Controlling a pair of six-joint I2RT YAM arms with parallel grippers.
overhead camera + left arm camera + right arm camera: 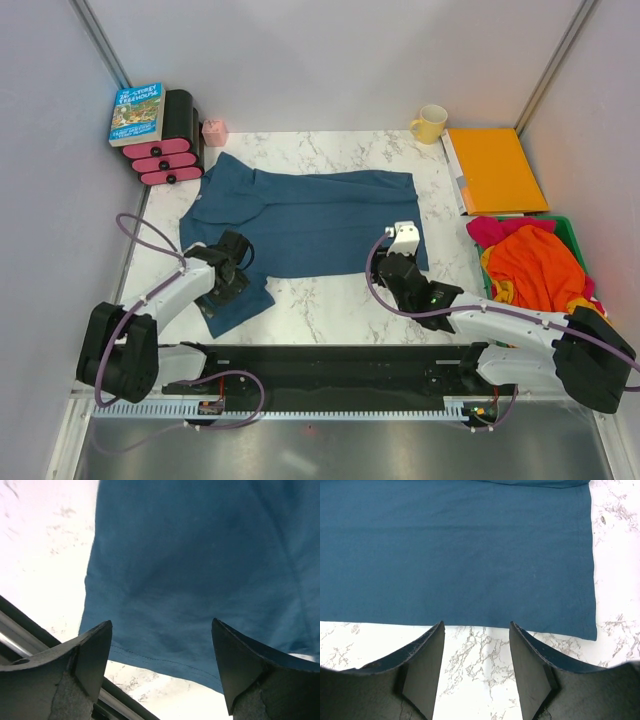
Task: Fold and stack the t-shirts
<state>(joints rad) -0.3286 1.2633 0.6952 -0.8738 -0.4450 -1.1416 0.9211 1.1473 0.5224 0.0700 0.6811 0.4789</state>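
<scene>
Top external view: a blue t-shirt (310,215) lies spread flat on the marble tabletop (330,310), with its long axis running left to right, sleeves at the left and bottom hem at the right. Left fingers (95,650) hang parted over the near sleeve, whose hem shows between them. Right fingers (427,655), also parted and empty, sit just short of the shirt's near edge, by the hem corner. Each arm is nearer its own end, so folding that near edge away looks like a two-arm lift. More garments (535,265) wait in the green bin (560,222).
</scene>
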